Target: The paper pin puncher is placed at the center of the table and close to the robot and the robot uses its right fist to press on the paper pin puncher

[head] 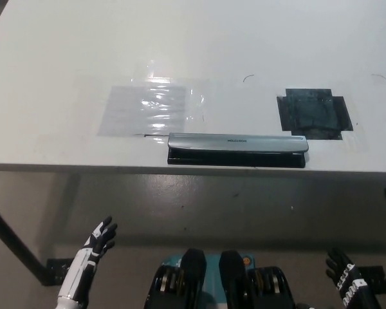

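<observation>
A long silver-and-black paper pin puncher (237,149) lies along the near edge of the white table (193,45), about at its middle. My black right hand (344,278) is low at the bottom right, below the table edge, with its fingers spread and nothing in it. My white left hand (96,243) rests at the lower left, also under the table level, fingers apart and empty. Both hands are well clear of the puncher.
A clear plastic sheet (151,108) is taped flat on the table left of and behind the puncher. A patch of black tape (314,112) sits to the right. A dark table leg (9,241) runs down at the left.
</observation>
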Controlling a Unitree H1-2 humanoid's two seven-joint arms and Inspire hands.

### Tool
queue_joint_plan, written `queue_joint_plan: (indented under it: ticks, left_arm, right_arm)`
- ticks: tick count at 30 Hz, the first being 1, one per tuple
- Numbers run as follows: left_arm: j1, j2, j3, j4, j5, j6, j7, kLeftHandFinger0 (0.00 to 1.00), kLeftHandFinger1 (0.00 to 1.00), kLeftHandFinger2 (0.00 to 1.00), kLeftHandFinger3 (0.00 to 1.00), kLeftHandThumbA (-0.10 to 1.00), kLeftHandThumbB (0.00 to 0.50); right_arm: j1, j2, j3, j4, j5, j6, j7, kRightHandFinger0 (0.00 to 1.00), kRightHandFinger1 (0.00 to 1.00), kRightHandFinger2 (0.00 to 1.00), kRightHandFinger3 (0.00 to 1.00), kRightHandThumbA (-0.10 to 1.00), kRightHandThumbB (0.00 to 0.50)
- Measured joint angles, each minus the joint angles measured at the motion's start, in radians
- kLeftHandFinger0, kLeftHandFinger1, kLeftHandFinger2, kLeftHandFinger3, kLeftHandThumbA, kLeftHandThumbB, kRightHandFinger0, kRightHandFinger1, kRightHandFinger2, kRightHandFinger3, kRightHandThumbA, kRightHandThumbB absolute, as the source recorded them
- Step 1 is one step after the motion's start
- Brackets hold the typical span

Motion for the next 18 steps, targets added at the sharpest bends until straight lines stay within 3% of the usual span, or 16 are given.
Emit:
queue_joint_plan:
  ticks: [3,5,18]
  left_arm:
    - [0.013,0.000,-0.002,0.013,0.000,-0.002,0.000,1.00,1.00,1.00,1.00,1.00,0.311]
    - [0.019,0.000,-0.004,0.017,0.000,-0.002,0.000,1.00,1.00,1.00,1.00,1.00,0.311]
    - [0.022,0.000,-0.004,0.020,-0.001,-0.011,0.000,1.00,1.00,1.00,1.00,1.00,0.307]
  right_arm:
    - [0.007,0.000,0.000,0.006,-0.013,-0.009,0.005,1.00,1.00,1.00,1.00,1.00,0.387]
    - [0.010,0.000,0.000,0.006,-0.017,-0.012,0.007,1.00,1.00,1.00,1.00,1.00,0.365]
    - [0.013,0.000,-0.001,0.007,-0.027,-0.016,0.025,1.00,1.00,1.00,1.00,1.00,0.385]
